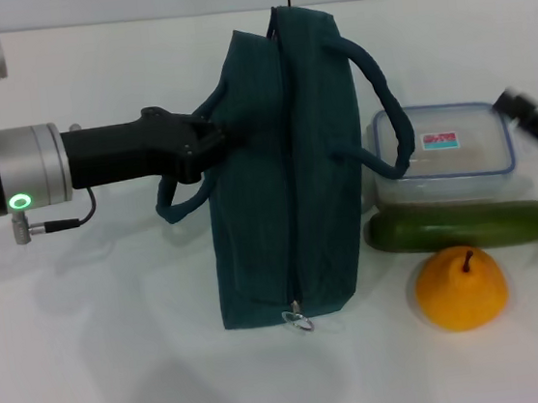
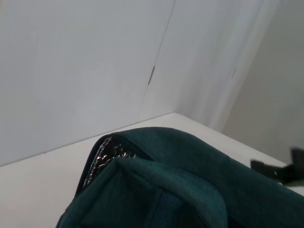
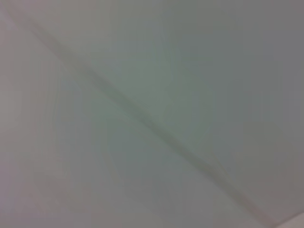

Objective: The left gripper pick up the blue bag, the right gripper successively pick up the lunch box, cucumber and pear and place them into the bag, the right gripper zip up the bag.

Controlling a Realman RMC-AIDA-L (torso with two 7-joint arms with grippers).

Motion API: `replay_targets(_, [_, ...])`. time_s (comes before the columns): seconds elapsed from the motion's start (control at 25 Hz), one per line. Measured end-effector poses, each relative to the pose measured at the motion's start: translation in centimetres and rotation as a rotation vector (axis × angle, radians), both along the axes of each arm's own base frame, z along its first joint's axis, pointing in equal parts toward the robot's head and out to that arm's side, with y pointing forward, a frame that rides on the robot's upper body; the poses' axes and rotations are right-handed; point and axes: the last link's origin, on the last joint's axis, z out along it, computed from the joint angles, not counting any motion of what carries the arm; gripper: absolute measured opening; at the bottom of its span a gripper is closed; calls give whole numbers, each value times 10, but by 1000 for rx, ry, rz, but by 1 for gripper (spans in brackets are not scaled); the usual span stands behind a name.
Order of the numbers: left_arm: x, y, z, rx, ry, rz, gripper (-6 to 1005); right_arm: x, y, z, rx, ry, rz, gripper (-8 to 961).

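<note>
A plain white worktop [image 1: 123, 374] fills the head view, with soft shadows lying on it. Behind it stands a pale wall [image 1: 130, 1]. The left wrist view shows white wall panels [image 2: 71, 71] meeting at a thin vertical seam [image 2: 156, 61] with a small dark mark. The right wrist view shows only a blurred grey surface [image 3: 190, 71] crossed by a slanting line [image 3: 142, 118].

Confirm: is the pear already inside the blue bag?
No; the pear sits on the table beside the blue bag.
</note>
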Motion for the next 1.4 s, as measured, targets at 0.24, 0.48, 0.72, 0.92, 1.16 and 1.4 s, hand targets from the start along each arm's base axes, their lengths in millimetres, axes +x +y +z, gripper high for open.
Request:
replay_targets(0.24, [1, -1, 0, 0, -6, -11, 40, -15, -14, -9, -127, -162, 260, 817])
replay_targets(0.48, [1, -3, -3, -7, -13, -5, 39, -3, -20, -2, -162, -240, 282, 814])
replay_targets(0.72, [2, -3, -4, -6, -21, -3, 39, 16, -11, -3, -178, -312, 168, 812])
replay_targets(0.92, [5, -2, -5, -9, -25, -5, 38, 17, -1, -7, -181, -349, 137, 811])
replay_targets(1.16, [3, -3, -5, -6, -28, 1, 38, 19, 5, -5, -156, -357, 105, 811])
replay_targets(1.4, [3, -3, -5, -3, -29, 1, 37, 24, 10, 4, -95, -338, 54, 811])
